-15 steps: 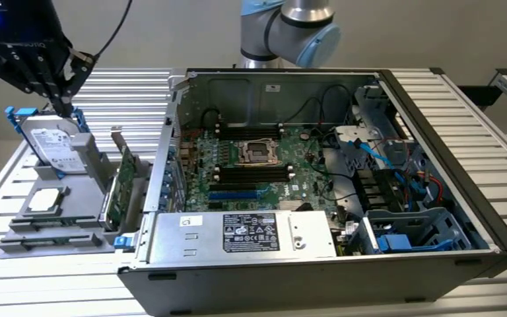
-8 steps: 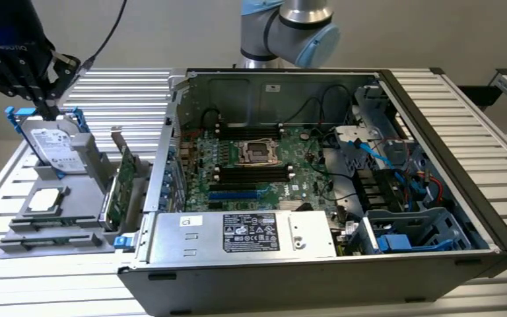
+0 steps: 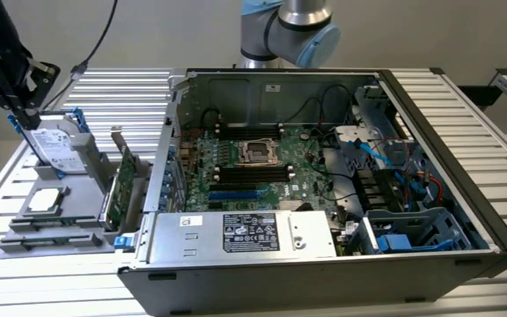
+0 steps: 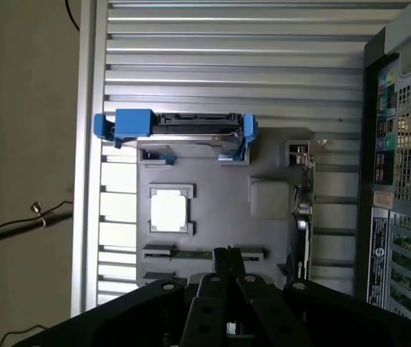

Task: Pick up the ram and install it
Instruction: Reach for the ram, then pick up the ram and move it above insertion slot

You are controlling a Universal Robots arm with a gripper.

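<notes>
REMOTE TEST BENCH: Nearest me in the exterior view, the open computer case shows its power supply along the front edge. At that view's lower left, the gray tray carries the ram, which I see as a thin strip set in one of the tray's front slots, apart from the tool. Behind it on the tray sit a square processor, an upright green expansion card and a hard drive in blue rails. My gripper hangs at the exterior view's upper left, just above the hard drive, pinched fully together and holding nothing. In the wrist view the gripper looks down on the ram and the processor. Farther back lies the motherboard, and the arm rises behind the case.
</notes>
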